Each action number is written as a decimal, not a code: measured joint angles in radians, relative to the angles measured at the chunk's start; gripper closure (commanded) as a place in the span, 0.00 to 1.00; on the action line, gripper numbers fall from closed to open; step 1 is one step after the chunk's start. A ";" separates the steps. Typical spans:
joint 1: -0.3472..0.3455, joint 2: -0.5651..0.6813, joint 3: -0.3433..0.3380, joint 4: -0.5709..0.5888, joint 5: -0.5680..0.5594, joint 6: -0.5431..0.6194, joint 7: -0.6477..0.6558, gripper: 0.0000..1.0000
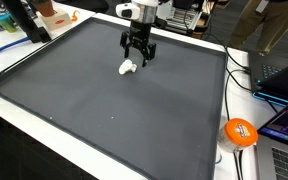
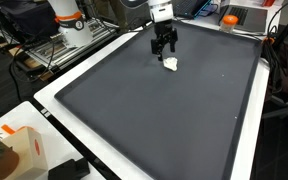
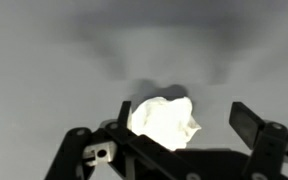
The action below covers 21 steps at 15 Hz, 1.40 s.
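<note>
Gripper (image 1: pixel 137 57) above the dark surface (image 1: pixel 124 120), jaws spread wide and holding nothing. A white crumpled lump (image 3: pixel 164 120), apparently wadded paper or cloth, lies on the surface directly beneath the gripper. In the wrist view it sits between the two fingers, nearer one than the other; whether it touches that finger cannot be told. In both exterior views the lump (image 2: pixel 171 64) shows just below the fingertips, slightly to one side. Its creased, irregular form suggests it is light, soft and easily compressed, not fragile and unlikely to slip, though a nudge may roll it. Best hold: across its bulkiest middle, fingers on opposite flanks, closing gently until it yields. An orange object (image 1: pixel 240 131) lies well apart from the gripper.
</note>
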 measured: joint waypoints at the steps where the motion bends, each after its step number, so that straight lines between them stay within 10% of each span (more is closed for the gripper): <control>1: 0.003 -0.007 -0.002 0.001 -0.001 0.000 0.002 0.00; 4: 0.018 -0.009 -0.030 0.011 -0.012 -0.012 0.014 0.00; 16: 0.095 0.028 -0.104 0.036 -0.046 -0.023 0.080 0.99; 21: 0.141 0.034 -0.147 0.041 -0.069 -0.023 0.103 0.99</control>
